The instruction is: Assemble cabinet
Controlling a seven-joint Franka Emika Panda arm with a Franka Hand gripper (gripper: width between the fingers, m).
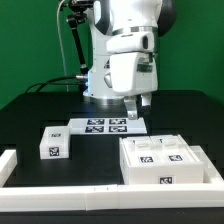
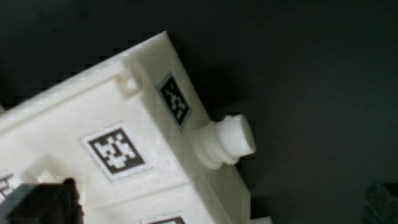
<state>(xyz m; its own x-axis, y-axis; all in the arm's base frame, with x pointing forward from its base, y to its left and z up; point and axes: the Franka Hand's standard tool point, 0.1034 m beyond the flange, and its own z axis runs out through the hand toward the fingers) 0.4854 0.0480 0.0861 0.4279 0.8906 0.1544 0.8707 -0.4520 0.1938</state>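
Note:
The cabinet (image 1: pixel 165 160) is a large white box at the front of the exterior view's right, with tagged square panels facing up. My gripper (image 1: pixel 140 102) hangs over the table just behind the box's far edge. It looks open and empty. In the wrist view the white tagged cabinet (image 2: pixel 125 130) fills much of the frame, with a round white peg (image 2: pixel 228 138) sticking out of its side. One dark finger (image 2: pixel 43 200) shows over the box. The gripper (image 2: pixel 214 205) touches nothing that I can see.
A small white tagged block (image 1: pixel 52 145) lies at the exterior view's left. The marker board (image 1: pixel 103 125) lies flat at the robot's base. A long white border rail (image 1: pixel 70 192) runs along the front, and another (image 1: pixel 8 160) stands at the left.

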